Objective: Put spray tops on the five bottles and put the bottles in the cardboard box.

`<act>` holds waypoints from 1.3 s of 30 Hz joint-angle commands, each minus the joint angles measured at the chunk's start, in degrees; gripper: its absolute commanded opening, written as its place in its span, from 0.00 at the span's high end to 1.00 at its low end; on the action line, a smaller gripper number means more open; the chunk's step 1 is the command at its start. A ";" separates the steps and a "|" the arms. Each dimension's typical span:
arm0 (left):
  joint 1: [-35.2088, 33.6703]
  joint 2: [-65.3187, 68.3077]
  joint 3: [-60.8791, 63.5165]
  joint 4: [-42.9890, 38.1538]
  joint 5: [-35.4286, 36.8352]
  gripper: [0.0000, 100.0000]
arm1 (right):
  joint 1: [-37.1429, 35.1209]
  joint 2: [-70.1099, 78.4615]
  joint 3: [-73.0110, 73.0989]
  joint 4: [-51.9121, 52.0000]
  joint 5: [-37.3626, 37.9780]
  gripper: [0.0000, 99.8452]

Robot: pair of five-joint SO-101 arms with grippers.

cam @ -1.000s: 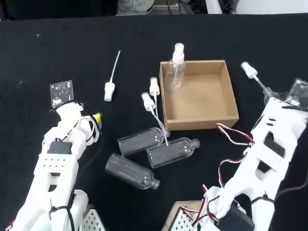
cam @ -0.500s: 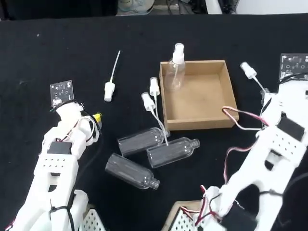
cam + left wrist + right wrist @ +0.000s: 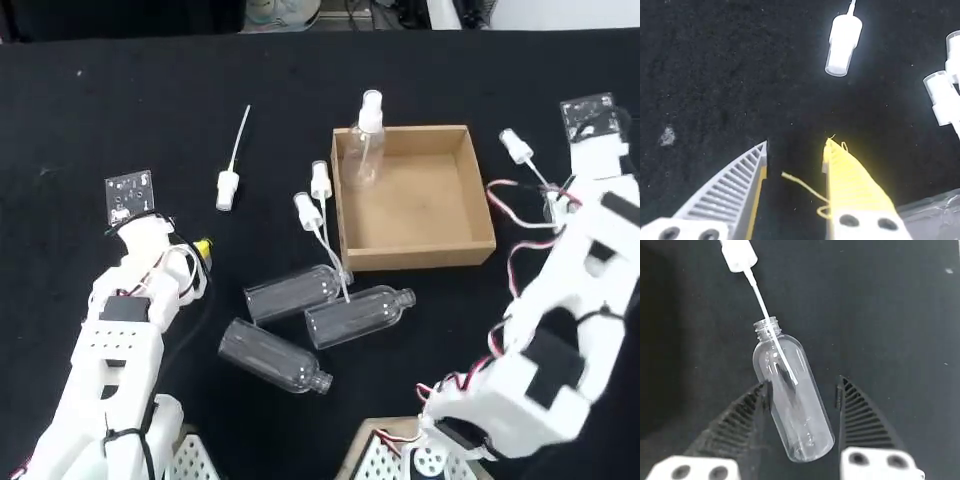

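- While a clear bottle [image 3: 792, 400] lies by the right edge of the table [image 3: 520, 70], a spray top [image 3: 739, 255] with its tube in the neck, the right tool [image 3: 803, 385] straddles it, spread wide.
- Another capped bottle [image 3: 366, 150] stands in the cardboard box [image 3: 420, 255].
- Left tool [image 3: 796, 144] gapes wide above the table.

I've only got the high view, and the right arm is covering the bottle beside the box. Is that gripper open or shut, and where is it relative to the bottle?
Observer: Open. In the right wrist view the right gripper straddles the bottle, which lies on its side with one jaw on each side.
Operator: Okay, and is the spray top screwed on yet?
Observer: No. The spray top has its head well clear of the neck. Its thin tube runs to the neck and appears to go on inside the bottle, so it is not seated.
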 commanded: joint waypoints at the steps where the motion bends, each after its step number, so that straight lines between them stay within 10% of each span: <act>1: -0.40 -1.14 -0.84 -1.14 0.26 0.82 | -1.85 5.67 -12.00 4.31 0.97 0.79; 26: -0.40 -1.14 -0.75 -1.14 0.26 0.82 | -9.76 50.95 -64.84 16.44 -1.32 0.79; 32: -0.40 -1.14 -0.75 -1.14 0.26 0.82 | -8.70 55.43 -74.86 22.15 -1.76 1.00; 39: -0.40 -1.14 -0.84 -1.14 0.26 0.82 | -6.15 58.07 -87.52 28.92 -5.89 0.99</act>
